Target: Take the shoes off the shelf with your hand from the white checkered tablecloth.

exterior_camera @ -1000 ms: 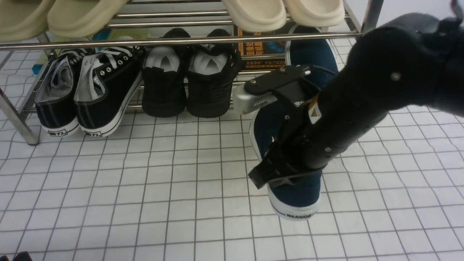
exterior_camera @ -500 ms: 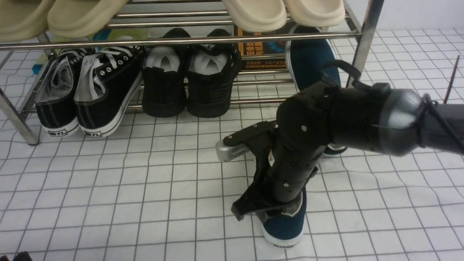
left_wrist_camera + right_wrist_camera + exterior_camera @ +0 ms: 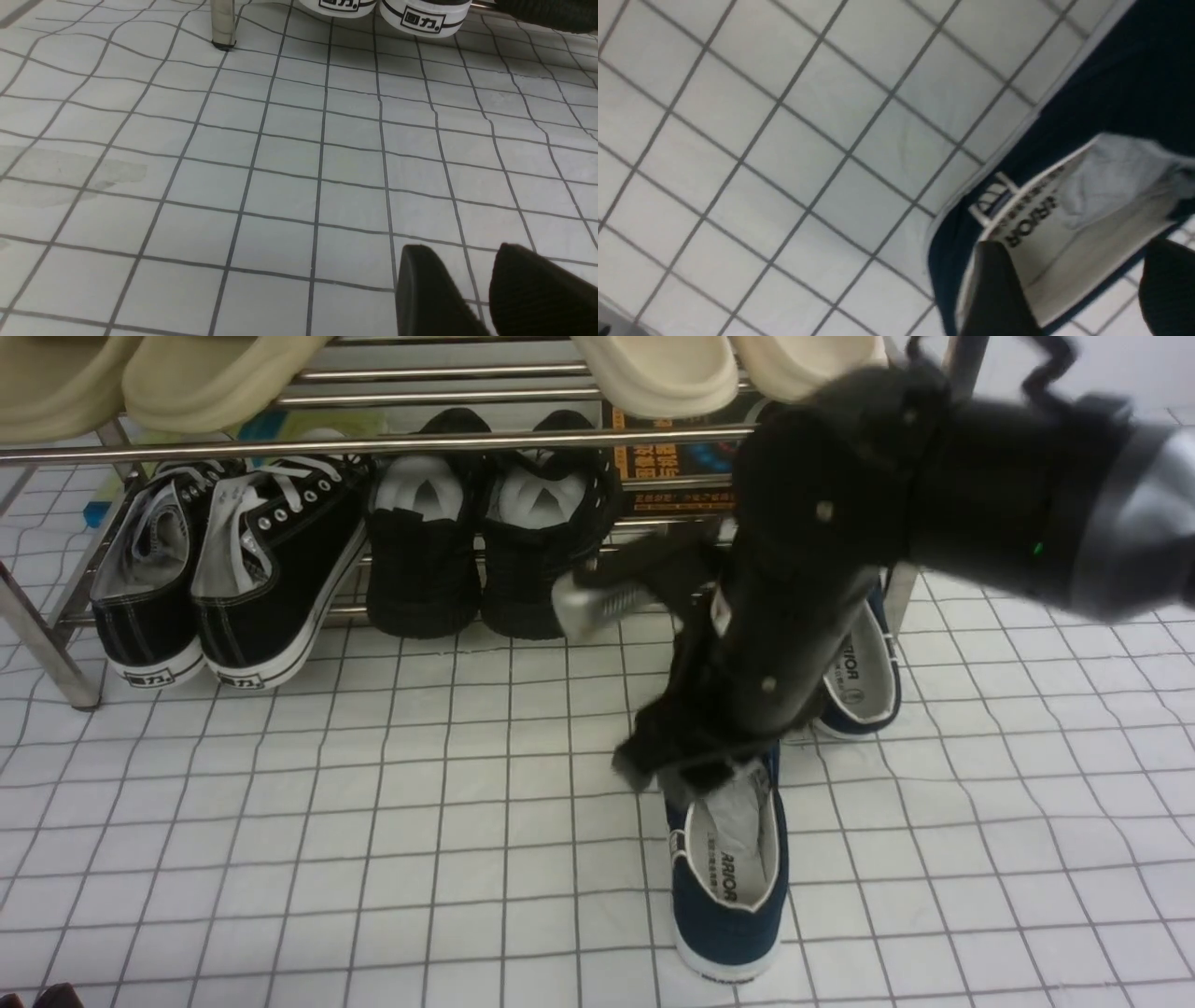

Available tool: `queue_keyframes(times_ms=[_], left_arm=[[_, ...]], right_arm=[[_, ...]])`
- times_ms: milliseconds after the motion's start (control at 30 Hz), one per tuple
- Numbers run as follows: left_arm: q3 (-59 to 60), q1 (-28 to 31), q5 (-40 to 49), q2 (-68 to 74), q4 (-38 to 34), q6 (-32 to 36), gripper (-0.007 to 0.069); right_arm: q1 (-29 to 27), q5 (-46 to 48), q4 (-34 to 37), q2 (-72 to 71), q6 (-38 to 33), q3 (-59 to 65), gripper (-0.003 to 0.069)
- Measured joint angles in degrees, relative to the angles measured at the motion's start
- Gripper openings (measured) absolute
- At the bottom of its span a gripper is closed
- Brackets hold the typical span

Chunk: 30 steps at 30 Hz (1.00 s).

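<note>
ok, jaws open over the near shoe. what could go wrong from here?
1. The right gripper has its jaws open close over the near shoe; a skewed retreat might snag its collar and drag it.
2. The arm crowds the second shoe and the shelf; a swing could knock either.

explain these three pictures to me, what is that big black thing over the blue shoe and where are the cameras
It is a robot with two arms, each ending in a gripper. The wide picture looks forward from between the arms; the other two come from cameras on each wrist. The black bulk is the right arm; its right gripper hangs open over one navy shoe, which lies on the white checkered tablecloth. The other navy shoe shows behind the arm, by the chrome shelf, which holds black sneakers. The left gripper is empty, fingers slightly apart, over the cloth.
</note>
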Motion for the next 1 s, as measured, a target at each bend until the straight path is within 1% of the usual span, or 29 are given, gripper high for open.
queue_keyframes(times_ms=[33,100,200,233,367,500,733,867,933,1000], left_arm=[[0.0,0.0,0.0,0.0,0.0,0.0,0.0239],[0.0,0.0,0.0,0.0,0.0,0.0,0.0239],[0.0,0.0,0.0,0.0,0.0,0.0,0.0239],[0.0,0.0,0.0,0.0,0.0,0.0,0.0239],[0.0,0.0,0.0,0.0,0.0,0.0,0.0239],[0.0,0.0,0.0,0.0,0.0,0.0,0.0239],[0.0,0.0,0.0,0.0,0.0,0.0,0.0239],[0.0,0.0,0.0,0.0,0.0,0.0,0.0239],[0.0,0.0,0.0,0.0,0.0,0.0,0.0239],[0.0,0.0,0.0,0.0,0.0,0.0,0.0239]], right_arm=[[-0.5,0.0,-1.7,0.0,0.9,-0.8,0.0417],[-2.4,-0.7,-6.0,0.1,5.4,-3.1,0.0418],[-6.1,-4.6,-9.9,0.4,10.8,-4.2,0.0419],[-6.3,-4.9,-10.2,0.4,11.3,-4.2,0.0419],[-10.4,-8.2,-11.1,2.4,13.2,-4.2,0.0419],[-12.3,-8.9,-11.1,5.0,13.4,-4.2,0.0419],[-13.6,-9.7,-11.7,9.6,13.6,-4.2,0.0419],[-13.8,-12.0,-14.2,12.3,13.9,-4.2,0.0416],[-13.9,-13.7,-17.0,13.7,15.4,-4.2,0.0384],[-13.9,-14.4,-20.0,14.5,17.4,-4.2,0.033]])
